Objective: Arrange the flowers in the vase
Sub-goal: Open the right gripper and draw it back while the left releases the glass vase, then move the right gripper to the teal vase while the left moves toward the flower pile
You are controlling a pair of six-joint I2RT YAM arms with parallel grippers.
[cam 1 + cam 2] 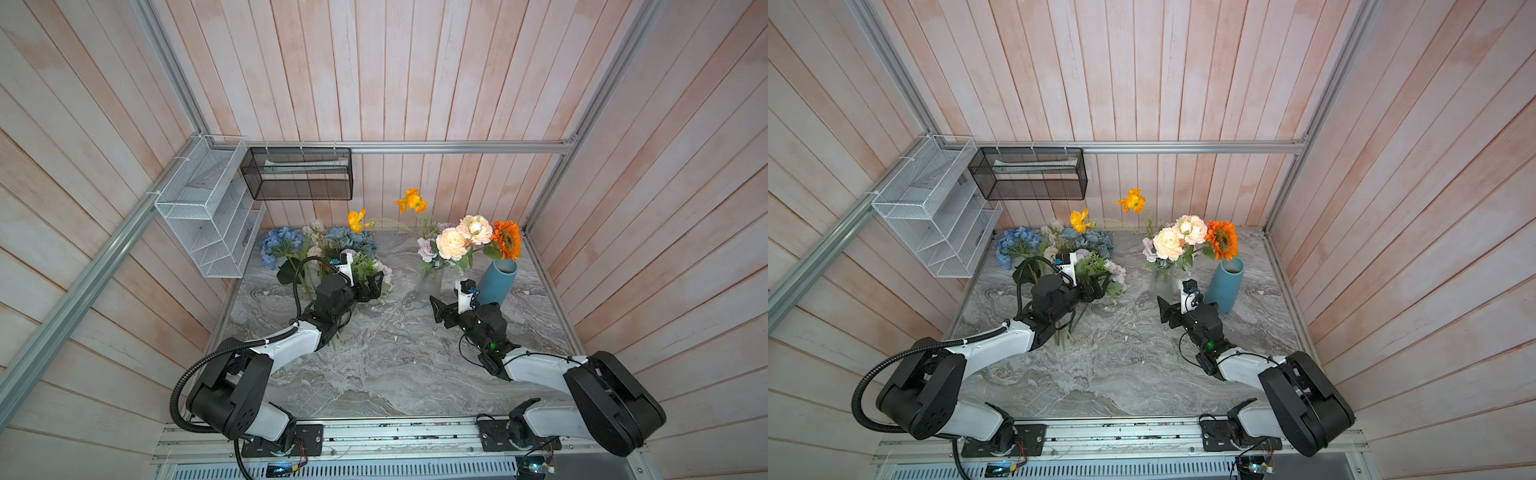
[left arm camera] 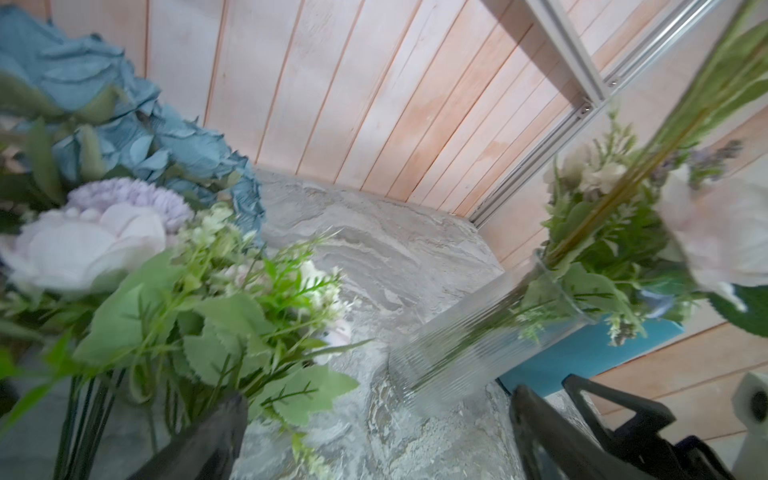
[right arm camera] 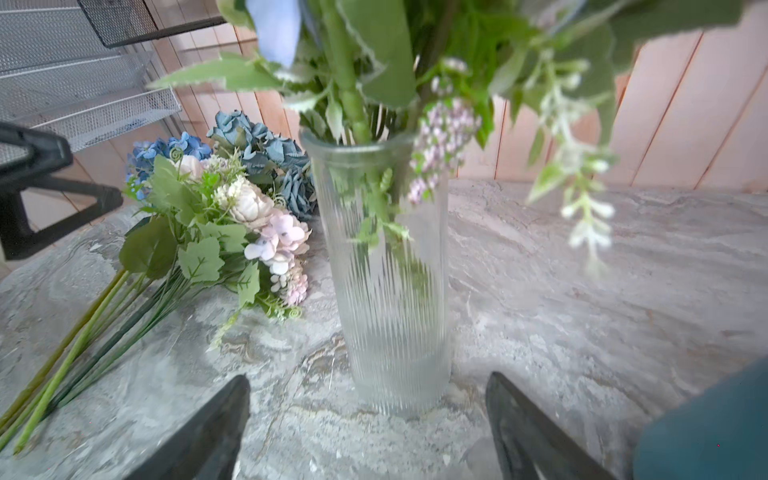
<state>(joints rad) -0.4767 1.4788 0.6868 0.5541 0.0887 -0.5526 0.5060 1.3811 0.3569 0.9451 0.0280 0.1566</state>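
- Claws inspected: two. My left claw point(image 1: 374, 286) is released, with the jaws spread wide. It hangs over the loose flowers point(image 3: 216, 232) at ten o'clock on the marble table point(image 1: 395, 374). Leaves brush one finger point(image 2: 199, 444), but nothing is gripped.
- My right claw point(image 1: 436, 311) is likewise released and grips nothing. The ribbed glass vase point(image 1: 430, 284) stands at its twelve o'clock, near the jaws and untouched.
- Vases: two. The glass vase stands upright at one o'clock on the table. The blue vase point(image 1: 496, 282) is just beside it, at its three o'clock.
- Blooms above the glass vase: two peach roses point(image 1: 451, 243), one lilac rose point(image 1: 426, 251) and one orange poppy spray point(image 1: 411, 201), which stands highest.
- Sunflowers: one, orange point(image 1: 507, 239), above the blue vase's mouth. I cannot tell which vase holds its stem.
- Loose pile, lying flat with stems towards six o'clock: one bright blue hydrangea point(image 1: 280, 245) and one dusty-blue cluster point(image 1: 353, 241). The pale roses and white sprays are too tangled to count.
- Wall racks: two. The white mesh rack point(image 1: 199, 208) is at ten o'clock and the black mesh rack point(image 1: 297, 174) at eleven.
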